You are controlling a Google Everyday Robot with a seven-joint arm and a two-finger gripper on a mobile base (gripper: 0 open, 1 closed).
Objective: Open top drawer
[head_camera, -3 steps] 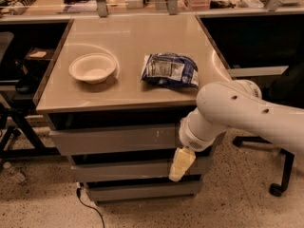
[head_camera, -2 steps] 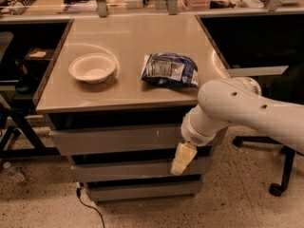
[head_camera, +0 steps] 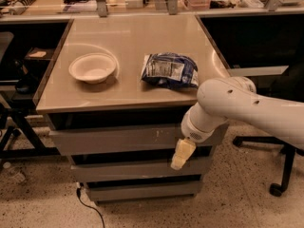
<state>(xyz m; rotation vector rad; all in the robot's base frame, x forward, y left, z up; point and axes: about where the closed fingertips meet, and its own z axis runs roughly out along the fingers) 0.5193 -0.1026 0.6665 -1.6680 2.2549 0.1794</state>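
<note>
**A:** Grey panel just under the tabletop (head_camera: 133,37), the widest of the three: that is the top drawer (head_camera: 114,139). It sits at the centre of the frame with pale scuffs right of its middle. To me it looks shut, or barely out.

**B:** And the gripper (head_camera: 182,154)?

**A:** Lower centre-right, at the bottom edge of that panel, over the dark gap above the second drawer (head_camera: 128,169). Whether it is clenched or released, I cannot tell.

**B:** There's no handle. How would you pull it?

**A:** I'd catch the underside lip of the front through that gap, making sure the hold is on the top panel and not the one below. Then I'd draw straight out, toward the bottom of the frame, keeping the pull level.

**B:** The contact is off to the right, though.

**A:** Yes, so the drawer may skew on its runners. The pull should stay square to the front and slow. That also spares the white bowl (head_camera: 92,68) and the blue snack bag (head_camera: 169,70) on top from being shaken.
</note>
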